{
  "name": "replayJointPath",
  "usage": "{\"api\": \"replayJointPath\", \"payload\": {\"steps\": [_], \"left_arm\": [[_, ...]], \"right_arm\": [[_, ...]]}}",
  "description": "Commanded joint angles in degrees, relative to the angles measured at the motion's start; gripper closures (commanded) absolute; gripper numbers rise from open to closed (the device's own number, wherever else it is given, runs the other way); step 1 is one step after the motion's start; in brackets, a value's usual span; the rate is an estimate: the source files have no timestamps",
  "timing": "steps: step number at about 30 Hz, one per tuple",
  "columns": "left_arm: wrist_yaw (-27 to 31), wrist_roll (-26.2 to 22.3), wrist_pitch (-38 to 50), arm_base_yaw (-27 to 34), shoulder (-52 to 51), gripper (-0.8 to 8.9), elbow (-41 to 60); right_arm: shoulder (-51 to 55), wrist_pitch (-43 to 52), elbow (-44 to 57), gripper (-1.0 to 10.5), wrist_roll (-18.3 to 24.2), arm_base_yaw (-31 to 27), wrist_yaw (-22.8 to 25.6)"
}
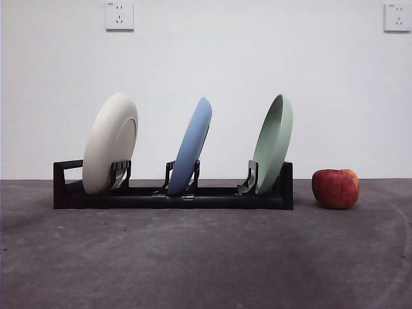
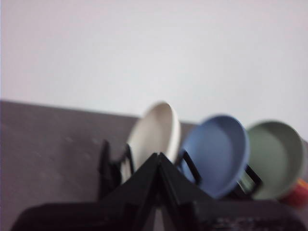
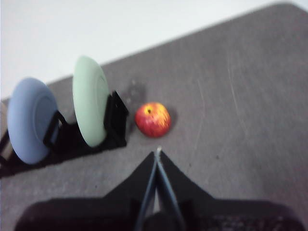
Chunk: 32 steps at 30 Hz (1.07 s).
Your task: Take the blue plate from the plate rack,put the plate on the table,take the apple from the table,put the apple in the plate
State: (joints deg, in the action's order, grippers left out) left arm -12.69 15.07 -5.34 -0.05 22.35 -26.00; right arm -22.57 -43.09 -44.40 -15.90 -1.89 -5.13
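Standing on edge in the plate rack's [image 1: 172, 198] middle slot, leaning toward one o'clock: the blue plate [image 1: 192, 145] (matte periwinkle, raised rim). Both grippers, left gripper [image 2: 157, 161] and right gripper [image 3: 158, 156], closed, holding nothing.

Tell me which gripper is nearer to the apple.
Right. The right gripper hangs well short of the apple; the left gripper is off to the cream plate's side, well clear of the plate rack.
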Motion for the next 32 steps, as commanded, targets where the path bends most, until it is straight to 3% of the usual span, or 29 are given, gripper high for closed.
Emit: {"api": "replayJointPath", "payload": {"steps": [1, 9, 14, 16, 23, 29, 30, 32], "left_arm": [[-5.4, 0.2, -2.2, 0.0, 6.8, 8.18, -3.5], [-26.1, 1.0, -4.4, -0.1, 24.4, 8.18, -12.2], [-29.6, 5.4, -5.7, -0.3, 34.1, 8.19, -18.5], [-29.7, 5.3, -10.3, -1.5, 40.4, 8.19, -24.9], [-28.7, 2.3, -19.0, -11.4, 60.4, 8.19, -48.1], [-20.2, -0.7, -30.4, -18.0, 79.1, 8.11, -71.7], [-18.6, -0.9, -31.6, -18.8, 82.0, 7.75, -75.5], [-17.3, -0.9, -33.2, -19.7, 86.3, 6.06, -81.1]], "right_arm": [[-4.5, -1.5, -3.8, 9.5, -0.5, 0.0, -0.7], [-15.1, -6.5, -10.5, 9.5, -1.0, 0.0, -3.1], [-21.3, -9.3, -12.2, 9.5, 0.3, 0.0, -11.1], [-24.8, -9.6, -12.2, 9.5, 1.1, 0.0, -13.6], [-32.9, -10.4, -12.2, 9.5, 4.1, 0.0, -13.8], [-35.7, -10.9, -12.2, 9.5, 4.1, 0.0, -13.7], [-35.7, -11.0, -12.2, 9.5, 4.1, 0.0, -13.7], [-35.7, -11.2, -12.2, 9.5, 4.0, 0.0, -13.7]]}}
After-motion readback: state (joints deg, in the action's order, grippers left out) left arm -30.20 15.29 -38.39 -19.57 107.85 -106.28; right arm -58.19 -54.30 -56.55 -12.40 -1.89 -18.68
